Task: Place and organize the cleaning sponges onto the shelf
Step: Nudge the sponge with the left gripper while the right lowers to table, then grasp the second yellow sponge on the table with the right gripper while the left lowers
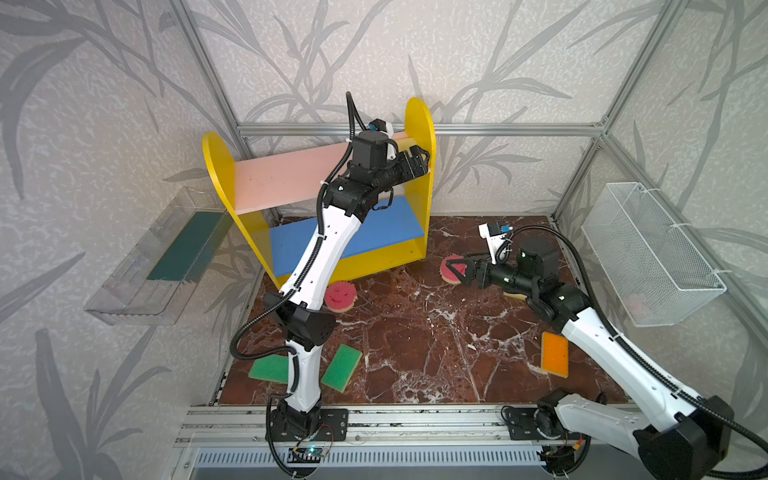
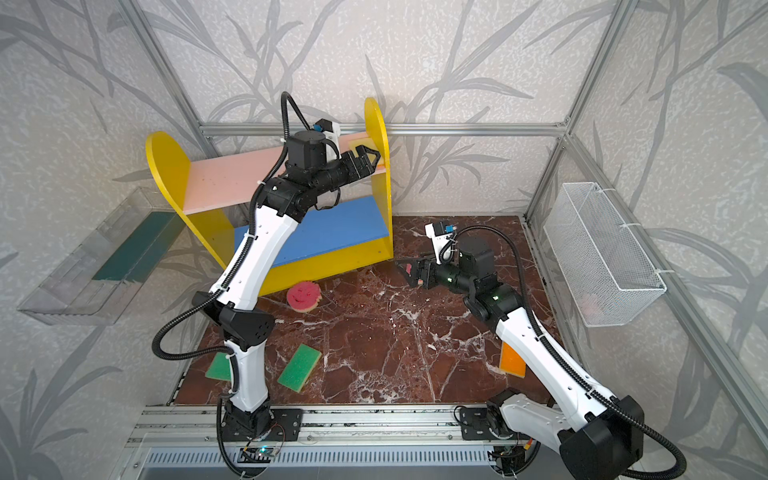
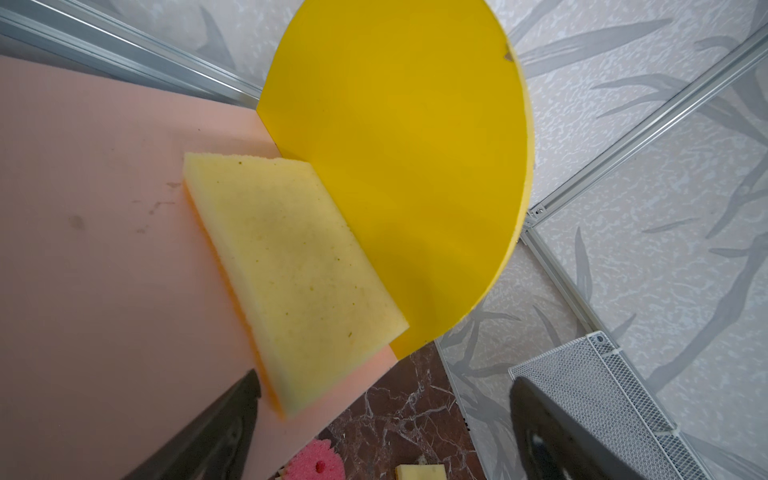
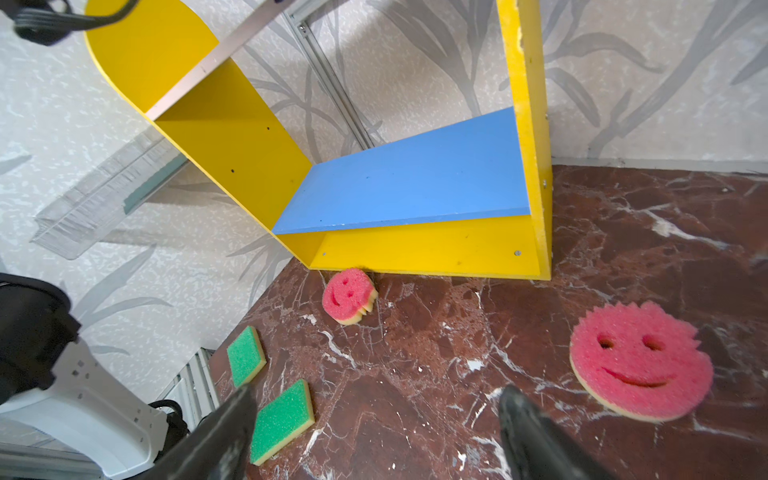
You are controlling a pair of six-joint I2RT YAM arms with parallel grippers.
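On the pink top board (image 3: 104, 270) of the shelf (image 1: 419, 124), yellow sponge (image 3: 291, 266) lies flat against side panel (image 3: 407, 145), left gripper (image 3: 384, 380) spread wide, not pinching it; right gripper (image 4: 376, 390) spread, empty, near pink smiley sponge (image 4: 640, 365) on marble tabletop (image 4: 436, 332).

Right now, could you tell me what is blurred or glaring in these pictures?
Left wrist view: the yellow sponge is sharp, but the fingers of the left gripper are blurs. Right wrist view: the fingers of the right gripper blur likewise, while the near smiley sponge is crisp. Both top views: sharp throughout, soft light, no harsh glare on the marble table.
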